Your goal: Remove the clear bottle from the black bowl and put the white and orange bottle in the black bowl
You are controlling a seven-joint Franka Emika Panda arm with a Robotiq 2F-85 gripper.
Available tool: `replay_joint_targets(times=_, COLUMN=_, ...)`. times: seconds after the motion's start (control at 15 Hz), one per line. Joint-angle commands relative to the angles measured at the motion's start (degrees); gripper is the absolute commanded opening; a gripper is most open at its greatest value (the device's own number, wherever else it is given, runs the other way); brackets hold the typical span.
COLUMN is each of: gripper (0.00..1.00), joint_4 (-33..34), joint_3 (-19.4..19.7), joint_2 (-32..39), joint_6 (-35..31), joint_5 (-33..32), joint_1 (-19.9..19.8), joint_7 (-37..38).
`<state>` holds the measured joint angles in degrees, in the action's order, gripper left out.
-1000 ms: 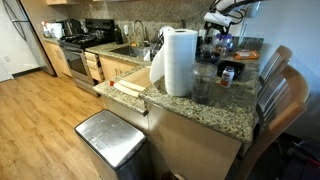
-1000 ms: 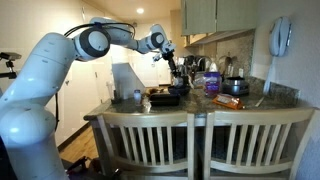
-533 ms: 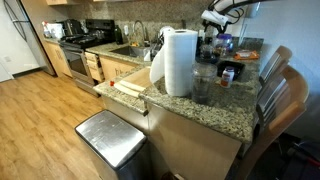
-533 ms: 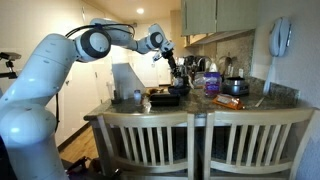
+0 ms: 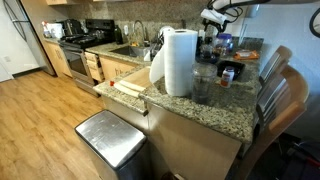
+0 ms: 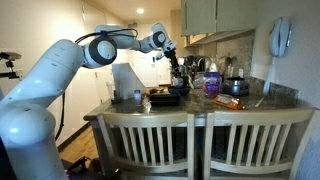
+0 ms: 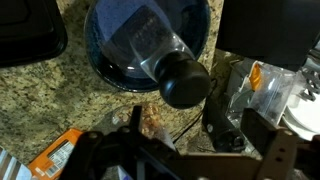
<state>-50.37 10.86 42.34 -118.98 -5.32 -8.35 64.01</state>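
In the wrist view the black bowl (image 7: pixel 98 68) sits on the granite counter. The clear bottle (image 7: pixel 140 38) lies on its side in the bowl, with its black cap (image 7: pixel 186 81) sticking out over the rim. My gripper (image 7: pixel 180 125) is open and empty, hovering above the counter just beside the cap; it also shows in both exterior views (image 5: pixel 213 21) (image 6: pixel 172 62). A small white and orange bottle (image 5: pixel 228 74) stands on the counter near the chair side. The bowl is partly hidden in the exterior view with the paper-towel roll.
A tall paper-towel roll (image 5: pixel 179 60) stands near the counter's edge. A black tray (image 7: pixel 25 35) lies beside the bowl, also in an exterior view (image 6: pixel 162 98). A purple container (image 6: pixel 212 82), a dark pot (image 6: pixel 235 86) and clear packaging (image 7: pixel 250 90) crowd the counter. Chairs (image 6: pixel 200 140) line one side.
The arm's upper links have shifted slightly. The gripper stays above the bowl, still open and empty.
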Motion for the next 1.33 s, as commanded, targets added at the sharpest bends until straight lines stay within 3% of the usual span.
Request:
replay_joint_targets(times=0.0, gripper=1.00, joint_4=-1.8, joint_3=-1.8, joint_2=0.0, joint_6=0.0, joint_5=2.2, joint_1=-1.5, joint_7=-2.7)
replay_joint_targets(times=0.2, gripper=1.00, joint_4=-2.7, joint_3=-3.9, joint_2=2.5, joint_6=2.1, joint_5=6.3, joint_1=-4.0, joint_7=-5.4)
replay_joint_targets(times=0.27, gripper=1.00, joint_4=-2.0, joint_3=-2.0, joint_2=1.3, joint_6=0.8, joint_5=3.9, joint_1=-1.7, joint_7=-3.0)
replay_joint_targets(times=0.73, gripper=1.00, joint_4=-1.6, joint_3=-2.0, joint_2=1.8, joint_6=0.5, joint_5=4.0, joint_1=-1.6, joint_7=-3.0)
replay_joint_targets(times=1.0, gripper=1.00, joint_4=-1.6, joint_3=3.2, joint_2=3.6, joint_6=-3.9, joint_5=-2.6, joint_1=1.2, joint_7=7.0)
replay_joint_targets(times=1.07, gripper=1.00, joint_4=-1.6, joint_3=0.8, joint_2=2.5, joint_6=-1.9, joint_5=-0.8, joint_1=0.0, joint_7=3.3)
replay_joint_targets(times=1.27, gripper=1.00, joint_4=-1.6, joint_3=2.3, joint_2=3.5, joint_6=-3.0, joint_5=-2.2, joint_1=0.9, joint_7=6.2)
